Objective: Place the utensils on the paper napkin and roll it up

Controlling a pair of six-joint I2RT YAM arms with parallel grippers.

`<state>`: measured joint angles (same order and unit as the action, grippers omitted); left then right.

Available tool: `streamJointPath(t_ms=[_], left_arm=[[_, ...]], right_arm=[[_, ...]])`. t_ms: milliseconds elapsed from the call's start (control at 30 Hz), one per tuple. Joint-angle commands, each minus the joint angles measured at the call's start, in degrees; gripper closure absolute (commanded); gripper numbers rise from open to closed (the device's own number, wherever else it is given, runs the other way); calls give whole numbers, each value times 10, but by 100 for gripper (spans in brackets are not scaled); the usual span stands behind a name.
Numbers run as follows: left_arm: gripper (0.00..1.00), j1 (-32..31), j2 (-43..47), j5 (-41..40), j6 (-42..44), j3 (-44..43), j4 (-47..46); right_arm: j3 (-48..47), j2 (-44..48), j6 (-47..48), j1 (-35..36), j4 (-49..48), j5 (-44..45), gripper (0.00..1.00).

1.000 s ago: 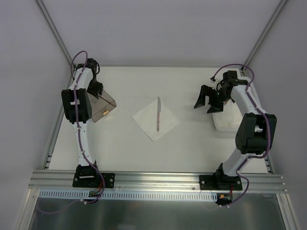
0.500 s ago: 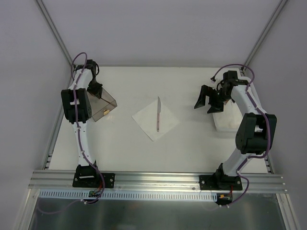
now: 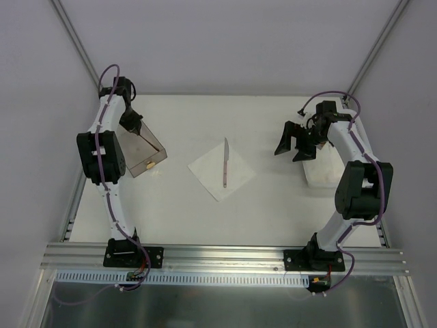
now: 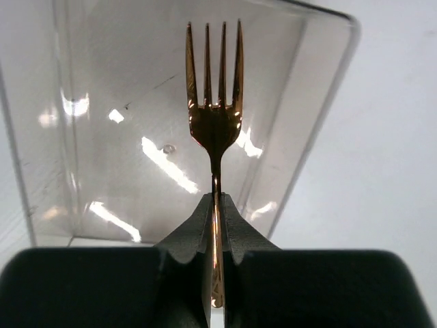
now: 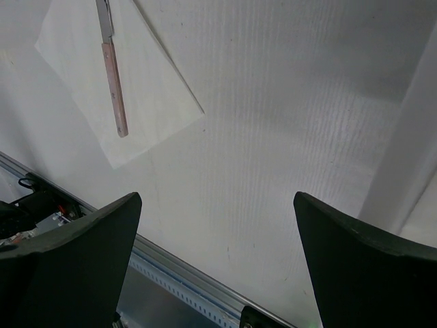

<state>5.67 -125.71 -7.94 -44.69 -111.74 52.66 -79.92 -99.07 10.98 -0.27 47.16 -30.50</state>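
Note:
In the left wrist view a copper fork [image 4: 214, 123] stands with its tines pointing away, its handle pinched between the jaws of my left gripper [image 4: 217, 199], which is shut on it. Behind it lies the clear plastic box [image 4: 102, 143]. From above, the left gripper [image 3: 130, 123] hovers at the box's far end [image 3: 145, 147]. The white paper napkin [image 3: 217, 179] lies flat mid-table like a diamond, with a knife [image 3: 224, 162] along its middle. My right gripper [image 3: 292, 143] hangs open and empty to the right of the napkin [image 5: 160, 96] and knife [image 5: 113, 89], well apart from them.
A white basket [image 3: 321, 172] sits under the right arm at the table's right side; its edge [image 5: 418, 164] shows in the right wrist view. The aluminium rail [image 3: 225, 256] runs along the near edge. Walls close in on the left, right and back.
The left jaws have shut on the fork's handle. The left arm has risen over the box. The right arm has not moved.

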Motion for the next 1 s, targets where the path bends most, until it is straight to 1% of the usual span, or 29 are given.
streamJointPath(t_ms=[0, 133, 167, 233, 267, 300, 333, 400, 433, 467, 633, 800, 967], left_arm=[[100, -2, 99, -2, 81, -43, 9], [100, -11, 133, 23, 148, -58, 11], [100, -23, 143, 32, 185, -60, 11], [100, -43, 151, 65, 224, -66, 14], [100, -52, 152, 78, 259, -68, 15], [100, -77, 151, 103, 274, -73, 24], [100, -88, 154, 134, 283, -70, 27], [100, -114, 154, 147, 305, -55, 28], [100, -143, 151, 158, 313, -56, 38], [100, -157, 141, 162, 319, -57, 44], [100, -250, 96, 202, 310, -66, 57], [100, -301, 23, 238, 267, -95, 71], [100, -336, -21, 219, 204, -98, 73]], right_arm=[[-2, 19, 1, 19, 2, -15, 1], [-5, 25, 0, 22, 1, -17, 1], [-5, 26, 0, 22, 1, -18, 1], [-4, 31, 1, 22, 0, -18, 1], [-2, 33, 2, 22, 1, -18, 1], [0, 34, 3, 23, 0, -20, 1], [0, 35, 4, 23, 1, -19, 1], [4, 37, 4, 23, 1, -19, 1], [5, 39, 4, 23, 0, -18, 1], [6, 42, 4, 23, 1, -17, 1], [13, 53, 7, 22, 0, -8, 1], [20, 63, 10, 22, 0, 1, 1], [25, 70, 11, 21, -2, 8, 1]])
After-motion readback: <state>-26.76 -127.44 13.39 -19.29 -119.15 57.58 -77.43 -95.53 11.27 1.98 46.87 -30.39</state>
